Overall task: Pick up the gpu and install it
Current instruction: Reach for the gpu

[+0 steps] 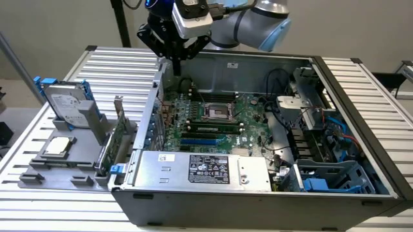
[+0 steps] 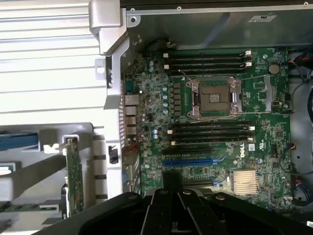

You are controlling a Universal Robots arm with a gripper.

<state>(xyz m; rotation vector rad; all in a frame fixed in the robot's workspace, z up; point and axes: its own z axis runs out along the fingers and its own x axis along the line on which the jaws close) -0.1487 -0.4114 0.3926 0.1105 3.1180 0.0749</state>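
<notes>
The gpu (image 1: 111, 145) stands on edge in a grey holder (image 1: 90, 128) just outside the case, on the exterior view's left, with its silver bracket (image 1: 119, 110) pointing up. In the wrist view the gpu (image 2: 74, 177) shows edge-on as a thin green board in the same holder. My gripper (image 1: 175, 57) hangs above the far corner of the open case, well above and behind the card. Its dark fingers (image 2: 164, 211) are shut together with nothing between them, over the motherboard (image 2: 220, 122).
An open computer case (image 1: 148, 121) fills the slatted table. On the motherboard are an empty CPU socket (image 1: 216, 112), memory slots and a blue expansion slot (image 2: 188, 161). The power supply (image 1: 206, 169) sits at the front. A hard drive with blue rails (image 1: 65, 101) stands in the holder.
</notes>
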